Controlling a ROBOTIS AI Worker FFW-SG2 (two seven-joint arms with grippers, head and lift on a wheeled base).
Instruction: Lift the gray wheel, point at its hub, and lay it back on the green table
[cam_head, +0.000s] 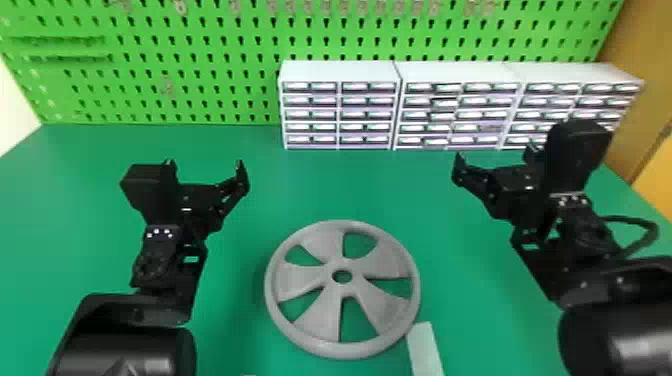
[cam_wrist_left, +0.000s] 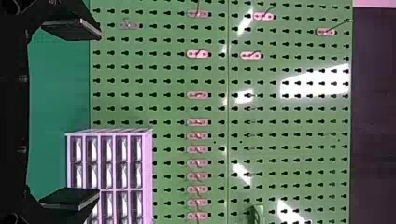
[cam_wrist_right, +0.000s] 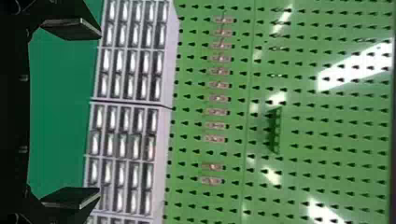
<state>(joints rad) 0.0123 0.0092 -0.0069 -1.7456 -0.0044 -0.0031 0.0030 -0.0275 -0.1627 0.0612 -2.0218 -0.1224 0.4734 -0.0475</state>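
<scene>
My left gripper (cam_head: 206, 172) stands open above the table's left half, behind and left of the gray wheel (cam_head: 320, 320). On the opposite side, my right gripper (cam_head: 492, 162) is open too, behind and right of the wheel. The wheel lies flat on the green table (cam_head: 320, 185), its hub (cam_head: 343, 269) a ring around a small central hole. Neither gripper touches it. In the left wrist view the left gripper (cam_wrist_left: 95, 114) has its two fingers wide apart with nothing between them; the right gripper (cam_wrist_right: 95, 114) looks the same in the right wrist view.
A pale block (cam_head: 425, 350) lies against or close beside the wheel's front right rim. White drawer cabinets (cam_head: 340, 107) line the table's back from the middle to the right. Behind them rises a green pegboard (cam_head: 200, 65) with small hooks.
</scene>
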